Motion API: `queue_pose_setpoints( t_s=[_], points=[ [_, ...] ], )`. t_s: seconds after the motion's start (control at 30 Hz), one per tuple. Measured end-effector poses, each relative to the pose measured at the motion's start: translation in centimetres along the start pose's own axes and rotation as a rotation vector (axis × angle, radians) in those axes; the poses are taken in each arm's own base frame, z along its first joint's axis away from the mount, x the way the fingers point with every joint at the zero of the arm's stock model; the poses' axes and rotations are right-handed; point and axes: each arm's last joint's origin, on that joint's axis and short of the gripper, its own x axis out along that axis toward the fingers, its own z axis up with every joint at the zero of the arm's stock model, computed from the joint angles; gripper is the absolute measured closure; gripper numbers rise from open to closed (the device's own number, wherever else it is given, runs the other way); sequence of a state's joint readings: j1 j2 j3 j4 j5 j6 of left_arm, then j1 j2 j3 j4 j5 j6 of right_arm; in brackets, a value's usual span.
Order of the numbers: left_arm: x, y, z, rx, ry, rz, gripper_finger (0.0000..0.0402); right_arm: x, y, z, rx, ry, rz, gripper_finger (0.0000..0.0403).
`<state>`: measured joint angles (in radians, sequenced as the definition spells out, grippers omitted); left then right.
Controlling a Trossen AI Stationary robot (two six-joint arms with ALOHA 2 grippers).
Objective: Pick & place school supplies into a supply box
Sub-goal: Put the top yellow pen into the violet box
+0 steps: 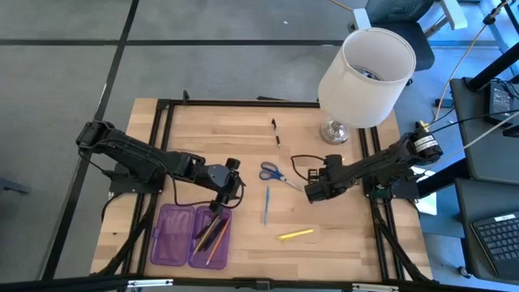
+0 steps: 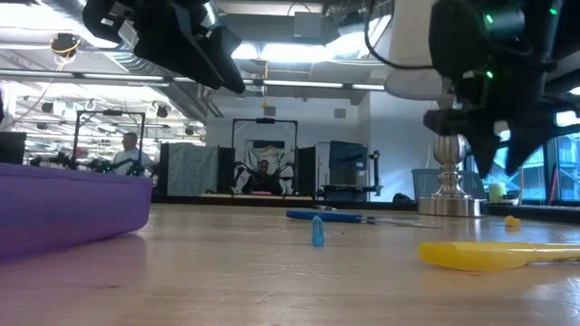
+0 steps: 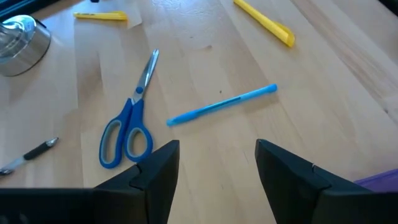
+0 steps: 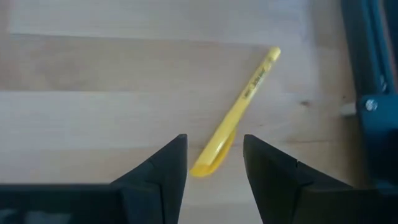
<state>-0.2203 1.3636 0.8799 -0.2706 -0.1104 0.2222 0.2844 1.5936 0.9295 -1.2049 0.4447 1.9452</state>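
Right gripper [image 4: 214,163] hovers with fingers spread, empty, over the yellow pen [image 4: 236,114]: approach step. Next move: descend and pinch it. Left gripper [image 3: 217,165], spread, waits near the purple pencil case [image 1: 169,235].

L gripper [image 1: 222,197] open; R gripper [image 1: 312,192] open too (both raised).

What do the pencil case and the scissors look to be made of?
The pencil case looks like translucent purple plastic: the wood shows faintly through it. The scissors have glossy blue handles, probably plastic, and shiny grey blades that look like metal.
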Motion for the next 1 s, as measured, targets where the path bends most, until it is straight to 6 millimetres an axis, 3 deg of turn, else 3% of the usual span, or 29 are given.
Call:
queue_pose_setpoints(
  t_s=[0.17,1.0],
  points=[
    [0.0,-0.1,-0.3,0.004,0.031,-0.012,0.0199,1.5,-0.4,-0.6,0.075,0.005,0.003,0.0241],
    [-0.1,-0.3,-1.4,0.016,0.142,-0.040,0.0203,2.3,0.1,-1.4,0.205,0.060,-0.043,0.0241]
  ],
)
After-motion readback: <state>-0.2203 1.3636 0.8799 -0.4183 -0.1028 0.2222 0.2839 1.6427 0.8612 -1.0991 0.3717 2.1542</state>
